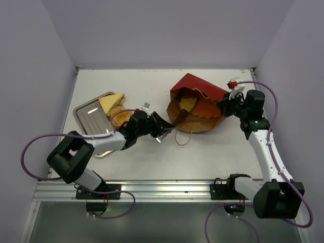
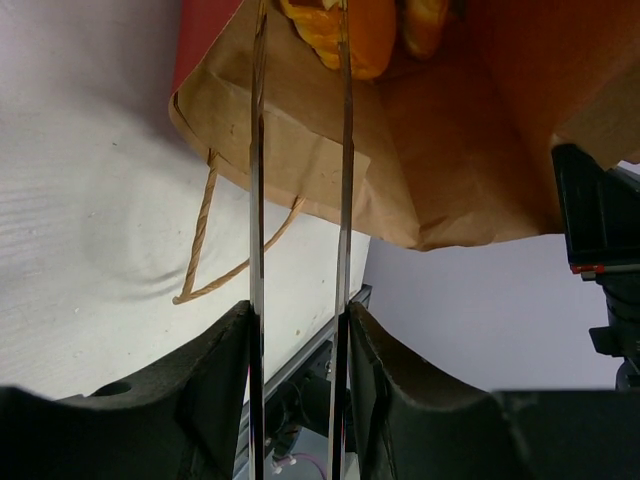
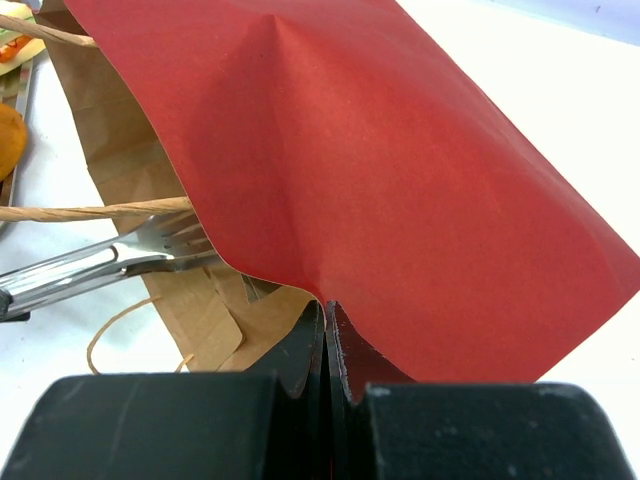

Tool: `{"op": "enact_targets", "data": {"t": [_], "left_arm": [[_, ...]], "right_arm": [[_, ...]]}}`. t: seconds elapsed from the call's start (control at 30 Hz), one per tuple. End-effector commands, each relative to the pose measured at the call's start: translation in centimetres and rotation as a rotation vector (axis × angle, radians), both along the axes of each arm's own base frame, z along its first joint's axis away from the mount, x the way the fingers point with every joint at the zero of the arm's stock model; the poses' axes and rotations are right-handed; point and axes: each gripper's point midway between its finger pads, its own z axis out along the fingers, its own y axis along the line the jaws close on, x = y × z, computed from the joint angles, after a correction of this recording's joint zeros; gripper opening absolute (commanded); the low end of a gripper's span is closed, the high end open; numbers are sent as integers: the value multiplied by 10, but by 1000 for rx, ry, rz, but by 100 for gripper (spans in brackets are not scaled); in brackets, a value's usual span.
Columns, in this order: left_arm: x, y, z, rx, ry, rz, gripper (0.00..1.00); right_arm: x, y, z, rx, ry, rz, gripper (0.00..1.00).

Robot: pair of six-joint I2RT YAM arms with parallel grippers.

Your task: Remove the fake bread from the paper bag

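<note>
The dark red paper bag point(image 1: 198, 87) lies on its side, its brown mouth open toward the left. Inside it show a pale-yellow piece point(image 1: 187, 103) and golden-orange rolls point(image 1: 206, 109), which also show in the left wrist view point(image 2: 345, 30). My left gripper point(image 1: 161, 125) point(image 2: 298, 312) is partly open around metal tongs point(image 2: 257, 200), whose open blades reach the bag's mouth point(image 2: 300, 160). My right gripper point(image 1: 226, 104) point(image 3: 327, 308) is shut on the bag's red upper edge point(image 3: 400, 180) and holds it up. A sandwich wedge point(image 1: 111, 103) and a bun point(image 1: 119, 112) lie at the tray.
The square metal tray point(image 1: 88, 114) stands at the left. The bag's tan cord handle point(image 1: 183, 138) lies on the table in front of the bag. The tongs' tips point(image 3: 150, 245) show in the right wrist view under the bag's edge. White walls enclose the table.
</note>
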Motion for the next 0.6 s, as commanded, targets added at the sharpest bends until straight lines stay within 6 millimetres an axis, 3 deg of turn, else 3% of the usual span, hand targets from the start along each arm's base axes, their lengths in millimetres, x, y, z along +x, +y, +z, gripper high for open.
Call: {"op": "enact_targets", "data": {"t": [0.0, 0.43, 0.57], "left_arm": [[12, -9, 27, -69, -67, 14, 45], [34, -7, 10, -28, -35, 40, 45], [36, -6, 10, -23, -45, 40, 33]], "right_arm": [[4, 2, 13, 13, -53, 12, 0], [2, 3, 14, 16, -54, 16, 0], [2, 3, 14, 17, -55, 17, 0]]}}
